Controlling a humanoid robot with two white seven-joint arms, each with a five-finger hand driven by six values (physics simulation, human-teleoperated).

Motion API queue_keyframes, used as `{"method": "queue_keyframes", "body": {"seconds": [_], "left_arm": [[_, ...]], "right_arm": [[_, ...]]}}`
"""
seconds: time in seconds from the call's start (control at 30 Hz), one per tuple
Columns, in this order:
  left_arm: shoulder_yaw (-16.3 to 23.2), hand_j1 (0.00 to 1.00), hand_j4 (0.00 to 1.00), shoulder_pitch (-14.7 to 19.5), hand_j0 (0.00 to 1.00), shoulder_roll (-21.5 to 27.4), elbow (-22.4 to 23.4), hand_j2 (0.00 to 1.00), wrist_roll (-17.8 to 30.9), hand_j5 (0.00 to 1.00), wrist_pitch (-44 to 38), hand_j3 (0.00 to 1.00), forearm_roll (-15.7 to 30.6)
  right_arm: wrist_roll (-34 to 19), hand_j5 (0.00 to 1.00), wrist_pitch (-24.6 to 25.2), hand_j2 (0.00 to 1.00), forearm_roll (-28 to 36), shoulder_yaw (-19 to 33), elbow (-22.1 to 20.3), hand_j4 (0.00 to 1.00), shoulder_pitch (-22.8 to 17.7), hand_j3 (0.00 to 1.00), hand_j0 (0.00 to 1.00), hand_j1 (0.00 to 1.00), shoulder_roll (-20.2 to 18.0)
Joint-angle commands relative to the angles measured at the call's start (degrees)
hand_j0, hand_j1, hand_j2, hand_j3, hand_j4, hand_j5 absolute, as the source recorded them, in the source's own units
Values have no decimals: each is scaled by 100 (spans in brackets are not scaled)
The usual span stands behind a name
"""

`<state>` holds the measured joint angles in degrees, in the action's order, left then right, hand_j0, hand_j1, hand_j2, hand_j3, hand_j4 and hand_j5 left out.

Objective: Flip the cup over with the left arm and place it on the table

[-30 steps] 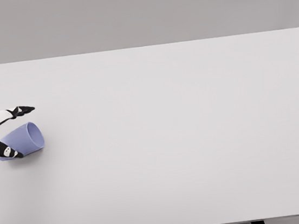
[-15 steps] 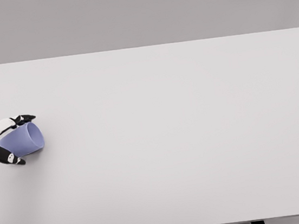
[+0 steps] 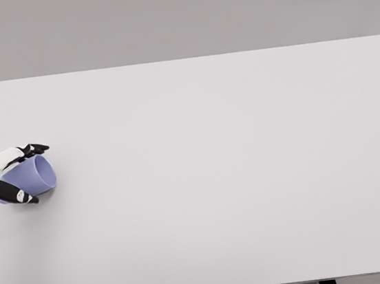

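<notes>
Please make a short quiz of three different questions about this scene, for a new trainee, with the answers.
1. True or false: the cup stands upright on the table.
2. Which hand is at the cup? A) left B) right C) both
3. Fill in: the cup's colour is ____.

Key:
1. False; it lies on its side, near the table's left edge.
2. A; the left hand has fingers closed around it. The right arm is out of view.
3. Light purple.

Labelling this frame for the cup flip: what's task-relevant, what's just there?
In the job:
- cup, lilac, lying on its side, mouth to the right
- left hand, fingers closed around the cup
- table, where the cup gets placed

Just there:
- grey backdrop
- right arm: out of view
</notes>
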<state>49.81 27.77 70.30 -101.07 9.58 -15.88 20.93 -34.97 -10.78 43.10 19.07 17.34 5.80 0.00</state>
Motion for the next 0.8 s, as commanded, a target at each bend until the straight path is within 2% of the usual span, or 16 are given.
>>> {"method": "queue_keyframes", "body": {"seconds": [0.0,0.1,0.33,0.4,0.5,0.6,0.77], "left_arm": [[-15,84,84,0,84,-16,0,84,-27,84,-135,84,-10],[-24,71,71,-9,71,-25,0,71,-79,71,-126,71,-10],[-94,67,67,-9,67,-34,-9,67,-79,67,-82,67,16],[-121,67,67,-9,67,-69,-9,67,-88,67,391,67,25],[-481,65,65,-202,65,-60,-9,65,-220,65,1122,65,51],[-604,62,62,-290,62,-87,-9,62,-238,62,1350,62,306],[-877,62,62,-334,62,-165,0,62,-317,62,2123,62,728]], "right_arm": [[-3,100,-3,100,-3,0,-3,100,0,100,100,100,0],[-3,100,-3,100,-3,0,-3,100,0,100,100,100,0],[-3,100,-3,100,-3,0,6,100,0,100,100,100,0],[-3,100,-3,100,-3,0,-3,100,0,100,100,100,0],[-3,100,-3,100,-3,0,-3,100,0,100,100,100,0],[-3,100,-3,100,-3,0,-3,100,0,100,100,100,0],[-3,100,-3,100,-3,0,6,100,0,100,100,100,0]]}}
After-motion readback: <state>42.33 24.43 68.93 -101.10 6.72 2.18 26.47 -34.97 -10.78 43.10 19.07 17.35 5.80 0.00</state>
